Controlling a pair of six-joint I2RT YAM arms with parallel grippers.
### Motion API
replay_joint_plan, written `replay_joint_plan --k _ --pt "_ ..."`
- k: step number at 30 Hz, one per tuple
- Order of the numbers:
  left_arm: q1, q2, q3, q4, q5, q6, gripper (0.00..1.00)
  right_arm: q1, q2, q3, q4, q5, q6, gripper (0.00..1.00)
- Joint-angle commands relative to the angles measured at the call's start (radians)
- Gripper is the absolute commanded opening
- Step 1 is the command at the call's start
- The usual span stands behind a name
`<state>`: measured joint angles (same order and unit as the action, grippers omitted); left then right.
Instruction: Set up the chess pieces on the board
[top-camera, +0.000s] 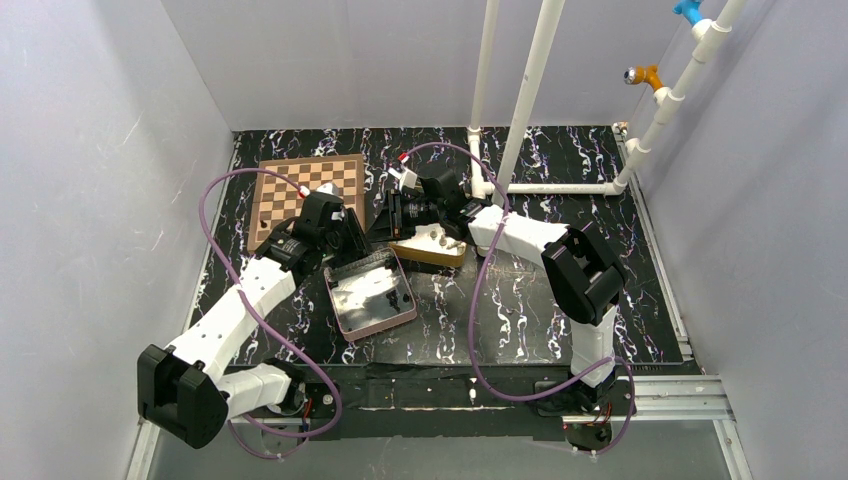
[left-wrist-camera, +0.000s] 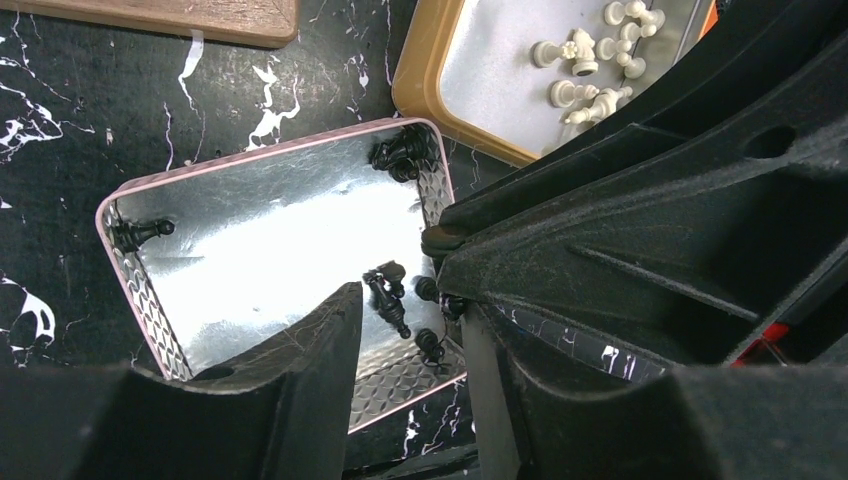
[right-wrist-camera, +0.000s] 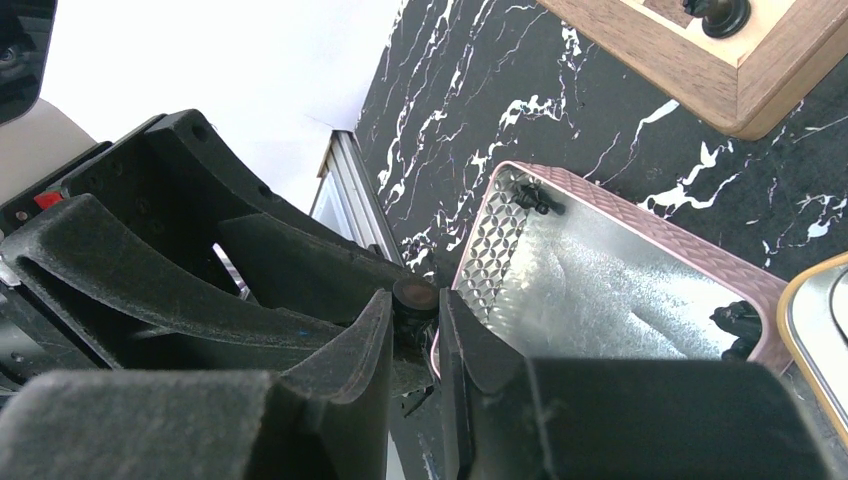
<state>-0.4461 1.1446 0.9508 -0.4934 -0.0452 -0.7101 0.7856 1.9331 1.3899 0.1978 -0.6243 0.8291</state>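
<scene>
The wooden board (top-camera: 310, 190) lies at the back left; its corner shows in the right wrist view (right-wrist-camera: 740, 85) with one black piece (right-wrist-camera: 718, 10) on it. Several black chess pieces (left-wrist-camera: 388, 290) lie in a pink-rimmed metal tin (top-camera: 370, 295), some in its corners (left-wrist-camera: 405, 152) (left-wrist-camera: 135, 232). My right gripper (right-wrist-camera: 413, 305) is shut on a black chess piece (right-wrist-camera: 413, 296), held beside the tin's rim (right-wrist-camera: 600, 190); its round base also shows in the left wrist view (left-wrist-camera: 438, 240). My left gripper (left-wrist-camera: 410, 315) is open above the tin's back edge, close against the right gripper (top-camera: 395, 215).
A gold-rimmed tin (left-wrist-camera: 425, 75) with several white pieces (left-wrist-camera: 590, 60) sits right of the pink tin, by the board's edge (left-wrist-camera: 200, 20). White pipes (top-camera: 520, 110) stand at the back right. The tabletop is black marble-patterned (top-camera: 520, 300).
</scene>
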Motion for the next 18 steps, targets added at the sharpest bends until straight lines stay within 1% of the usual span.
replay_joint_plan --k 1,5,8,14,16,18 --pt "0.0 0.016 0.035 0.035 -0.078 0.038 0.38 -0.003 -0.004 -0.022 0.071 -0.054 0.039 0.05" --pt "0.0 0.033 0.04 0.051 -0.074 0.059 0.31 -0.003 -0.006 -0.027 0.078 -0.058 0.044 0.04" --pt "0.0 0.044 0.046 0.071 -0.06 0.081 0.21 -0.002 -0.007 -0.03 0.079 -0.058 0.045 0.04" --pt "0.0 0.048 0.045 0.09 -0.033 0.138 0.07 -0.002 -0.005 -0.029 0.083 -0.06 0.045 0.04" --pt "0.0 0.046 0.043 0.093 -0.019 0.157 0.0 -0.002 -0.004 -0.03 0.087 -0.064 0.045 0.05" --pt "0.0 0.043 0.039 0.095 -0.002 0.189 0.0 -0.002 -0.004 -0.029 0.092 -0.066 0.046 0.06"
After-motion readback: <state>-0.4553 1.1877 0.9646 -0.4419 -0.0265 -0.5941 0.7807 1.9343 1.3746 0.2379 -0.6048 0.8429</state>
